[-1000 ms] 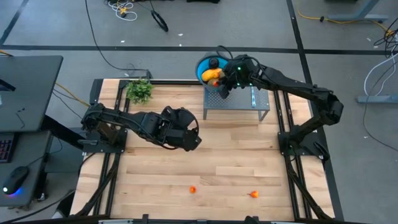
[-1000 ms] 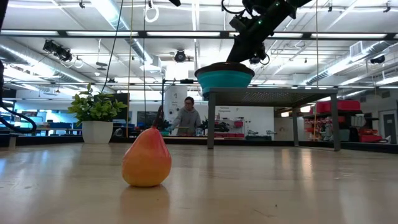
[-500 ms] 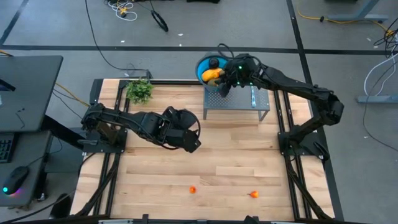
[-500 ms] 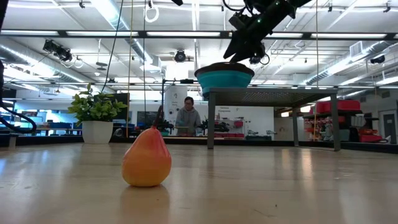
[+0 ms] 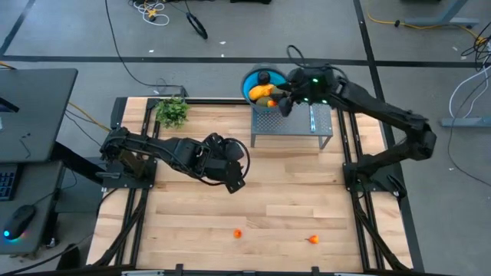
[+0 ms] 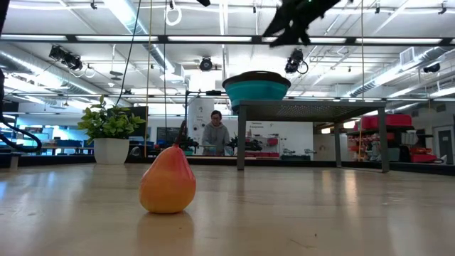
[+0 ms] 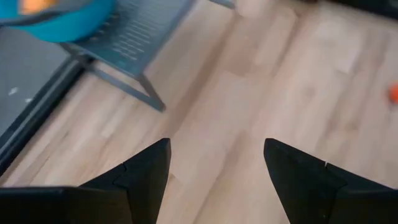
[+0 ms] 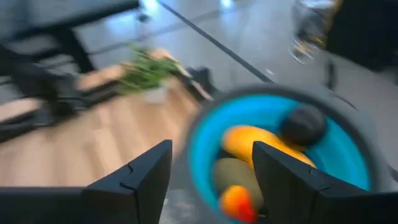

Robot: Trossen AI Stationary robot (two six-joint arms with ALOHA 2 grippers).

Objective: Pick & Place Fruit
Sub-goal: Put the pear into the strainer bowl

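Right gripper (image 5: 285,101): fingers apart and empty, just past the bowl's 3 o'clock rim; a second ago it hung lower over the bowl, now it has lifted and drawn back.
Bowl (image 5: 249,79): blue, on the grey stand (image 5: 295,124), at the table's 12 o'clock edge, unmoved.
Fruit in bowl (image 8: 264,142): yellow, green, dark and orange pieces.
Loose fruit: two orange pieces (image 5: 238,233) and (image 5: 312,239) at 6 o'clock, unmoved.
Left gripper (image 7: 214,180): fingers apart, empty, over the table's middle, shifted slightly.
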